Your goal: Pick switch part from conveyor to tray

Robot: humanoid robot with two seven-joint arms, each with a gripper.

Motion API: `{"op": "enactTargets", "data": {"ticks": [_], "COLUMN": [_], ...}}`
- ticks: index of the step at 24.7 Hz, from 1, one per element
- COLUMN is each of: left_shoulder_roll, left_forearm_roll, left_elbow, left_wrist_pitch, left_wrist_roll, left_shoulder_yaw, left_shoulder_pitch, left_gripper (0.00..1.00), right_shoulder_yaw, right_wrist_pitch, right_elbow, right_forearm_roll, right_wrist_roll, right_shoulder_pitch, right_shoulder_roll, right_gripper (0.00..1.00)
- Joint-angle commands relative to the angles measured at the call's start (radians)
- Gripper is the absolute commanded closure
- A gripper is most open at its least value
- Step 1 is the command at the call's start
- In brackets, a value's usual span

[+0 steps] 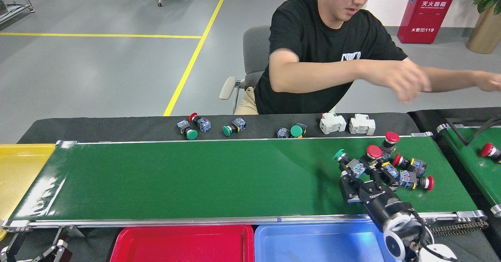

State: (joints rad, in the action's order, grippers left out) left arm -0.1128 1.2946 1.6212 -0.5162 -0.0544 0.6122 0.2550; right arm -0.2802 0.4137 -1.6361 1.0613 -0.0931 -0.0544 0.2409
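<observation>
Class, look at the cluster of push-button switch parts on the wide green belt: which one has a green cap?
The green-capped switch part at the cluster's left edge, just above the right gripper. All the others in that cluster on the conveyor have red caps.

A cluster of switch parts [385, 166] lies on the conveyor [195, 180], a glossy green belt in silver rails, right at the tips of the right pincer [364, 176]. 1 has a green cap [339, 155], left of the pincer tips; 5 have red caps, beyond and to the right. Some stand upright, others lie tilted, close together. Red tray [184, 244] and blue tray [317, 244] sit behind the pincer, on its near side.
</observation>
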Motion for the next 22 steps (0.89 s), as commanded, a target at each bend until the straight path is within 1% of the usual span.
{"op": "enactTargets", "data": {"ticks": [1, 2, 3, 5, 6, 10, 12, 14, 15, 17, 19, 20, 22], "left_shoulder_roll": [-0.016, -0.016, -0.016, -0.016, -0.015, -0.018, -0.018, -0.018, -0.016, -0.016, -0.016, -0.016, -0.016], "left_forearm_roll": [0.002, 0.002, 0.002, 0.0, 0.0, 0.0, 0.0, 0.0, 0.0, 0.0, 0.0, 0.0, 0.0], "left_elbow": [0.009, 0.009, 0.011, 0.011, 0.011, 0.013, 0.011, 0.011, 0.011, 0.009, 0.011, 0.011, 0.011], "left_wrist_pitch": [0.001, 0.001, 0.001, 0.001, 0.001, 0.001, 0.001, 0.001, 0.001, 0.001, 0.001, 0.001, 0.001], "left_wrist_roll": [0.007, 0.007, 0.007, 0.007, 0.007, 0.007, 0.007, 0.007, 0.007, 0.007, 0.007, 0.007, 0.007], "left_shoulder_yaw": [0.004, 0.004, -0.002, -0.006, -0.006, 0.006, 0.011, 0.015, 0.017, 0.02, 0.023, 0.024, 0.037], "left_shoulder_pitch": [-0.003, -0.005, -0.006, -0.006, -0.006, -0.008, -0.005, -0.002, 0.001, 0.009, 0.021, 0.024, 0.035], "left_gripper": [0.0, 0.0, 0.0, 0.0, 0.0, 0.0, 0.0, 0.0, 0.0, 0.0, 0.0, 0.0, 0.0], "right_shoulder_yaw": [-0.082, -0.139, -0.185, -0.208, -0.209, -0.205, -0.189, -0.14, -0.094, 0.03, 0.136, 0.171, 0.188], "right_wrist_pitch": [0.2, 0.212, 0.203, 0.194, 0.192, 0.168, 0.056, -0.055, -0.105, -0.2, -0.299, -0.357, -0.466], "right_elbow": [-0.034, -0.033, -0.022, 0.021, 0.033, 0.032, 0.024, 0.004, -0.013, -0.036, -0.047, -0.05, -0.05], "right_forearm_roll": [0.02, 0.066, 0.115, 0.154, 0.157, 0.154, 0.154, 0.152, 0.152, 0.152, 0.152, 0.152, 0.152], "right_wrist_roll": [0.01, 0.01, 0.012, 0.016, 0.016, 0.015, 0.015, 0.018, 0.029, 0.087, 0.187, 0.222, 0.236], "right_shoulder_pitch": [0.008, 0.008, 0.008, 0.011, 0.011, 0.018, 0.031, 0.054, 0.074, 0.13, 0.188, 0.215, 0.258], "right_shoulder_roll": [-0.029, -0.048, -0.078, -0.123, -0.137, -0.149, -0.153, -0.149, -0.149, -0.149, -0.149, -0.149, -0.147], "right_gripper": [0.83, 0.49, 0.0, 0.0, 0.0, 0.0, 0.0, 0.0, 0.0, 0.01, 0.01, 0.01, 0.01]}}
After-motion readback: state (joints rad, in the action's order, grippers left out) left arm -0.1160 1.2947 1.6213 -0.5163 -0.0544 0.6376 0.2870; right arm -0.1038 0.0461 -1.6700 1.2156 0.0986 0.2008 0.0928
